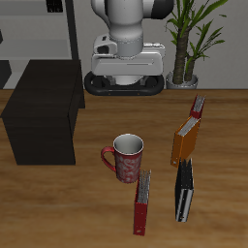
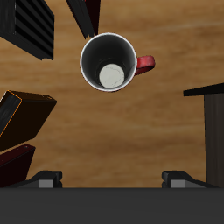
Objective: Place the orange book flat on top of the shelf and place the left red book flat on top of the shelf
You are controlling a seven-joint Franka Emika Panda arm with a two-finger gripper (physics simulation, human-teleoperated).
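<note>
A wooden table (image 1: 87,208) seen from the front and above, with the robot's white base at its far side. The shelf (image 1: 44,111), a low black box with a flat bare top, sits toward the far part of the table. A red patterned mug (image 1: 126,158) stands near the table's middle, its handle pointing toward the shelf.

Four books stand on edge on the other side of the mug from the shelf. Farthest back is the left red book (image 1: 198,105), leaning slightly, close to the far edge near a potted plant (image 1: 191,39). Just in front of it, nearly touching, is the orange book (image 1: 186,139). Nearer the front edge stand a black book (image 1: 183,190) and, beside it and closer to the mug, a second red book (image 1: 142,203).

The gripper (image 2: 112,179) shows in the exterior view. From the wrist camera, it looks straight down on the mug (image 2: 110,61), whose pale inner bottom is visible. The dark tips of the two fingers (image 2: 49,178) show at the frame's edge, set wide apart with nothing between them; the jaws stand open. The orange book (image 2: 24,112) and the left red book (image 2: 13,164) lie off to one side of the fingers, not between them. A corner of the shelf (image 2: 213,122) shows at the opposite side.
</note>
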